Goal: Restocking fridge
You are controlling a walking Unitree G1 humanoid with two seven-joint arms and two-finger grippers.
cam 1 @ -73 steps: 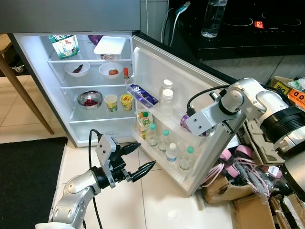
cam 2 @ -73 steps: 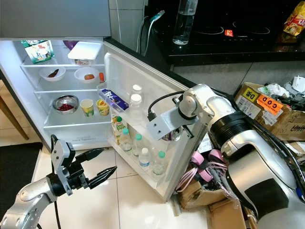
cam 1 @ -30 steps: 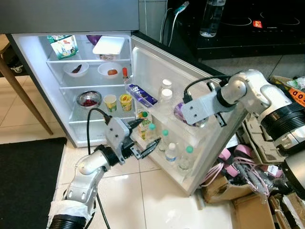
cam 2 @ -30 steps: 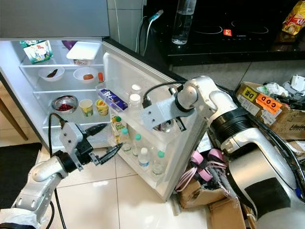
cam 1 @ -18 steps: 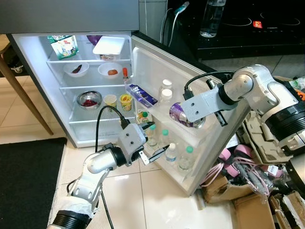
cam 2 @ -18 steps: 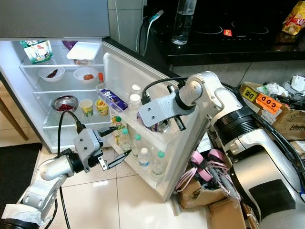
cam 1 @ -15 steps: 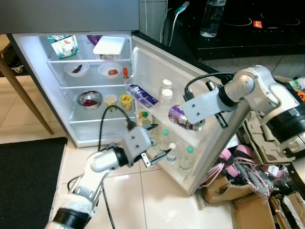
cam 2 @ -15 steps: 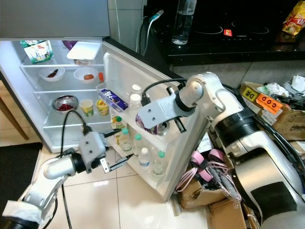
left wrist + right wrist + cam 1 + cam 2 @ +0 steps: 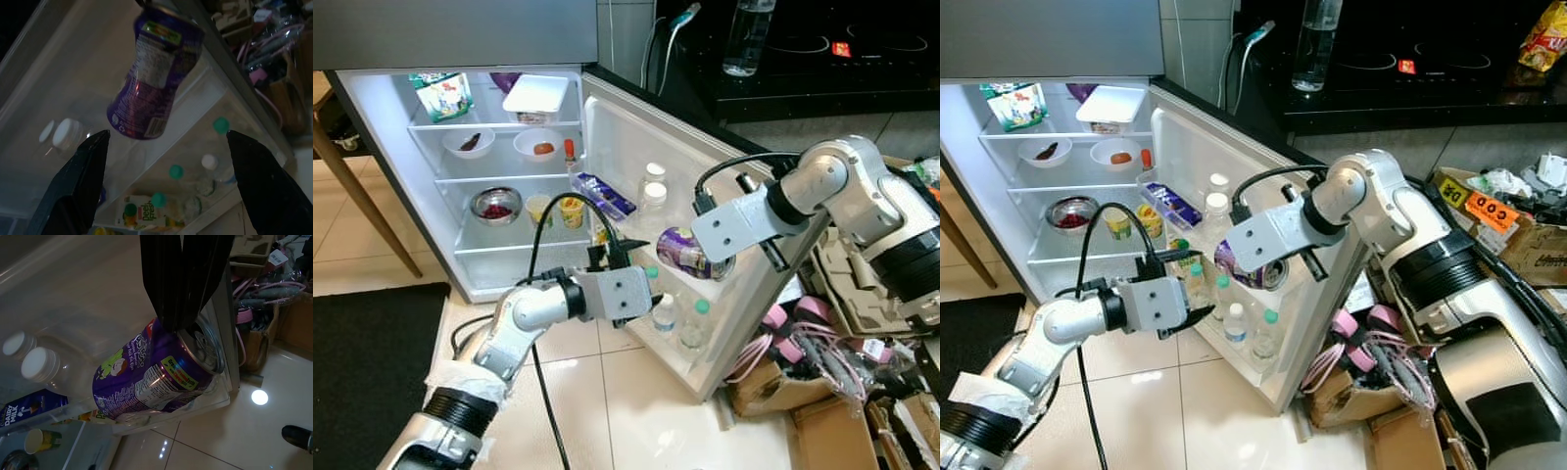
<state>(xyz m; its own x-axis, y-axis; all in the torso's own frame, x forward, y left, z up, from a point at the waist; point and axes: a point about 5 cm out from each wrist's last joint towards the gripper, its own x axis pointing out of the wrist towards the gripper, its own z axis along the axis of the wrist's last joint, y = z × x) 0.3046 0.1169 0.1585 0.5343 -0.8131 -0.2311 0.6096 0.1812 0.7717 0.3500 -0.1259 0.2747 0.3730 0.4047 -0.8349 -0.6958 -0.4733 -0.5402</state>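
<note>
A purple drink can hangs tilted in front of the open fridge door, just above its lower bottle shelf. My right gripper is shut on the can's top rim, its black fingers pinched together. Lower down, my left gripper is open beside the small bottles and the juice carton on that shelf. In the left wrist view its fingertips stand wide apart with the can beyond them, untouched.
Fridge shelves hold bowls, cups, a carton and a white box. Two white-capped jars sit on the door's upper shelf. Cardboard boxes and pink cables crowd the floor right of the door. A black mat lies at left.
My left arm reached in to the door's bottle shelf. My right gripper brought the can left and up, out in front of the shelf.
</note>
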